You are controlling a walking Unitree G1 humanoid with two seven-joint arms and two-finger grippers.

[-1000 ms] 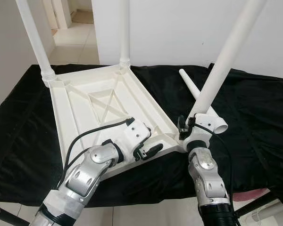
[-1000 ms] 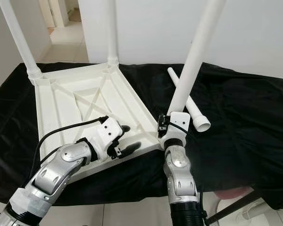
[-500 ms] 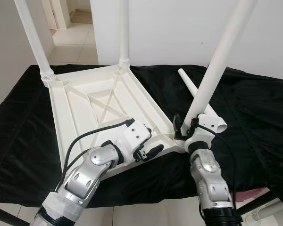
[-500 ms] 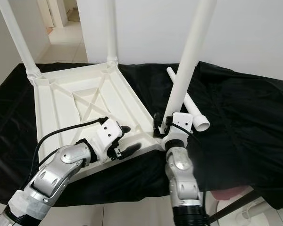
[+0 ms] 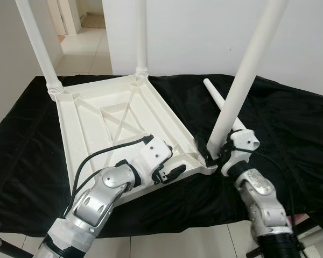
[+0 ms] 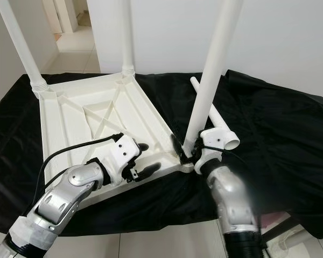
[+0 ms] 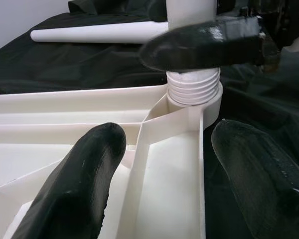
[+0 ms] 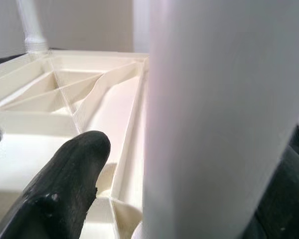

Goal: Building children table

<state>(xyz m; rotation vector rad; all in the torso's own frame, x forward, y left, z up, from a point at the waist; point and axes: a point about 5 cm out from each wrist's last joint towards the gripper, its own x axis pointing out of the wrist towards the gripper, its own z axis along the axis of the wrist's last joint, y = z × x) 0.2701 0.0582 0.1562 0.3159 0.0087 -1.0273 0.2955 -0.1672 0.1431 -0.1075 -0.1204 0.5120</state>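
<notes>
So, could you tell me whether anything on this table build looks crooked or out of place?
The leg held by the right gripper stands upright in the near right corner socket, and the two far legs stand upright too. A fourth leg lies loose on the black cloth beside the tabletop.

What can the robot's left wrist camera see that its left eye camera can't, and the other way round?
The left wrist view gets close enough to show the screw threads where the leg goes into the corner socket of the upside-down tabletop.

The left eye view shows two more legs already standing at the far corners, the whole black cloth, and both silver arms, with the left hand on the tabletop's near edge.

Both show the spare leg lying on the cloth and the right hand at the bottom of the leg.
</notes>
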